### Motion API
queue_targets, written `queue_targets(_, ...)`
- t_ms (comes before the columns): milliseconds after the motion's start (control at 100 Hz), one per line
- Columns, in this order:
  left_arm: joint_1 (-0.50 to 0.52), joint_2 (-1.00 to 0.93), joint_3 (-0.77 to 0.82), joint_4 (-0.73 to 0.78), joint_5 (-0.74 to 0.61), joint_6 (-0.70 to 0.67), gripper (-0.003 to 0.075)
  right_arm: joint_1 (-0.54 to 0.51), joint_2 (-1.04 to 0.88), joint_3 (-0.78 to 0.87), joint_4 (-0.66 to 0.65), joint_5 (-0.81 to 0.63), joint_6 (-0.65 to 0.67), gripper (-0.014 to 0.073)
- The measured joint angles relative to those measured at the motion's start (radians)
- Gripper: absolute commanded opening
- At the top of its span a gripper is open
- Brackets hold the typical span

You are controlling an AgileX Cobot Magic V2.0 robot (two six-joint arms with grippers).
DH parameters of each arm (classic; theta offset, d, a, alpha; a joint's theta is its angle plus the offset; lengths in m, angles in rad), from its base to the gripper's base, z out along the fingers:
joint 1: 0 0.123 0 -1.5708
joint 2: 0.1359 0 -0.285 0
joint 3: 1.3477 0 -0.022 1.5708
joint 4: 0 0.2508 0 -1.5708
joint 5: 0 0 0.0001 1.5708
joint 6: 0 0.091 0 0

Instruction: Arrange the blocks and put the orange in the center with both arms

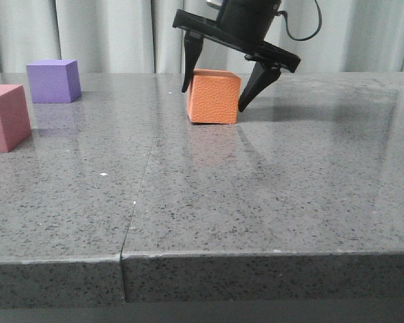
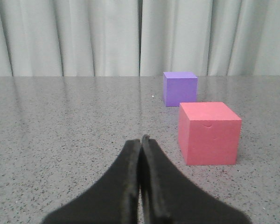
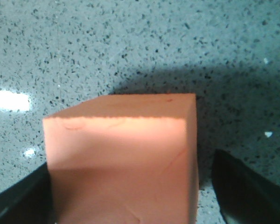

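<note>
The orange cube (image 1: pixel 213 97) sits on the grey speckled table, middle rear. My right gripper (image 1: pixel 214 98) hangs over it, open, one finger on each side; in the right wrist view the cube (image 3: pixel 123 158) fills the space between the fingers (image 3: pixel 242 193), with a small gap on one side. The pink cube (image 1: pixel 5 118) is at the far left and the purple cube (image 1: pixel 52 81) behind it. My left gripper (image 2: pixel 141 140) is shut and empty, low over the table, with the pink cube (image 2: pixel 209 133) and purple cube (image 2: pixel 179 87) ahead of it to one side. The left gripper is out of the front view.
A seam (image 1: pixel 138 195) runs through the tabletop from front to back, left of the orange cube. The table's front edge (image 1: pixel 256 254) is near the camera. A pale curtain (image 1: pixel 114 30) hangs behind the table.
</note>
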Motion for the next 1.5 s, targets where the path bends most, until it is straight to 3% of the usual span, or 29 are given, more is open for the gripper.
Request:
queue_targets(600,0.000,0.000,0.000,0.000,0.000,0.000,-0.0020,0.000,-0.069,-0.035,-0.028,0.017,0.000,0.0619)
queue_targets(690,0.000,0.000,0.000,0.000,0.000,0.000,-0.0020,0.000,-0.094,-0.035,-0.039,0.019,-0.006,0.0511)
queue_targets(860,0.000,0.000,0.000,0.000,0.000,0.000,-0.0020,0.000,-0.158,-0.032,-0.082,0.019,-0.015,0.0115)
queue_targets(970,0.000,0.000,0.000,0.000,0.000,0.000,-0.0020,0.000,-0.206,0.003,-0.089,0.021,-0.043,-0.0068)
queue_targets(1240,0.000,0.000,0.000,0.000,0.000,0.000,-0.0020,0.000,-0.342,0.166,-0.104,0.024,-0.097,-0.0069)
queue_targets(1500,0.000,0.000,0.000,0.000,0.000,0.000,-0.0020,0.016,-0.525,0.431,-0.120,0.020,-0.173,-0.0069)
